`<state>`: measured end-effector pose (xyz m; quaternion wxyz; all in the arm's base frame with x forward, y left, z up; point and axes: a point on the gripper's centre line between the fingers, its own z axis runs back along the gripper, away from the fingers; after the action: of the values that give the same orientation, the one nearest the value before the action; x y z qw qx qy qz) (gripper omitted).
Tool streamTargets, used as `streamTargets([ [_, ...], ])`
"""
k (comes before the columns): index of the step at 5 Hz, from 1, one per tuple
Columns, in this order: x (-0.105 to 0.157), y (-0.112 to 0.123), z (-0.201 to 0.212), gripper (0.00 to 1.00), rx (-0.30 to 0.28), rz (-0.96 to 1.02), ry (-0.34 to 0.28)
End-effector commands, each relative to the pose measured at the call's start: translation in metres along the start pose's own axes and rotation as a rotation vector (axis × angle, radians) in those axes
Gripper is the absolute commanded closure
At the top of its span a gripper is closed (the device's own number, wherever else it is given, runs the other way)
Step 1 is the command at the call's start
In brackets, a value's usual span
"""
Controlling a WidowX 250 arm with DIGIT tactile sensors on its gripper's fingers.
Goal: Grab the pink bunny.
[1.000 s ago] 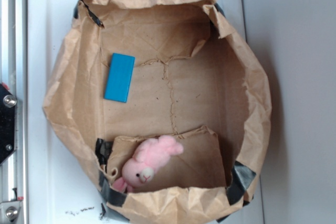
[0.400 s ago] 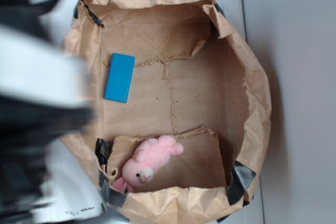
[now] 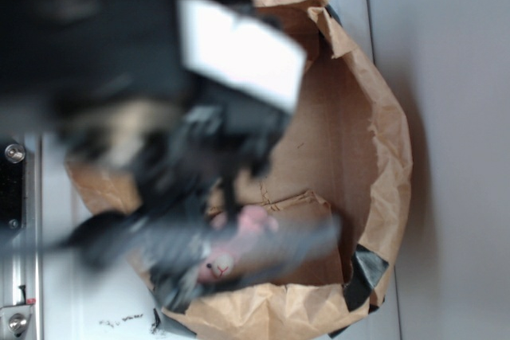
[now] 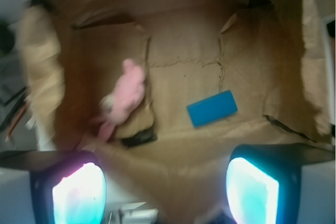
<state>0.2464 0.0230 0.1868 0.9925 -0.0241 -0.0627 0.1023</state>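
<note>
pink bunny (image 4: 124,96) lies in paper bag (image 4: 294,77), ahead of our gripper (image 4: 165,192) and off to its left. blue block (image 4: 212,108) sits ahead, a bit right. our fingers (image 4: 79,195) spread wide, nothing between them. we think bunny soft, light, squishy, won't break. best to pinch round fat middle, not floppy ears. arm blurry in outside view.

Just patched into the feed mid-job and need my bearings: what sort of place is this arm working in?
Probably a lab test setup, not a home: a crumpled brown paper bag opened out as a bin on a white surface, holding only a small pink plush bunny and a flat blue rectangular block.
</note>
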Motion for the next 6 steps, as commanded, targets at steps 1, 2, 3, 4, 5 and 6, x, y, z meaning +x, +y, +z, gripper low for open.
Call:
streamTargets([
  [1, 0.029, 0.053, -0.038, 0.00, -0.009, 0.156, -0.026],
  [2, 0.039, 0.008, -0.050, 0.00, -0.040, 0.174, -0.072],
  [3, 0.053, -0.016, -0.048, 0.00, -0.030, 0.271, -0.111],
  [4, 0.048, -0.039, -0.046, 0.00, 0.010, 0.262, -0.034],
  [5, 0.048, -0.039, -0.046, 0.00, 0.010, 0.262, -0.034],
  [6, 0.048, -0.039, -0.046, 0.00, 0.010, 0.262, -0.034],
])
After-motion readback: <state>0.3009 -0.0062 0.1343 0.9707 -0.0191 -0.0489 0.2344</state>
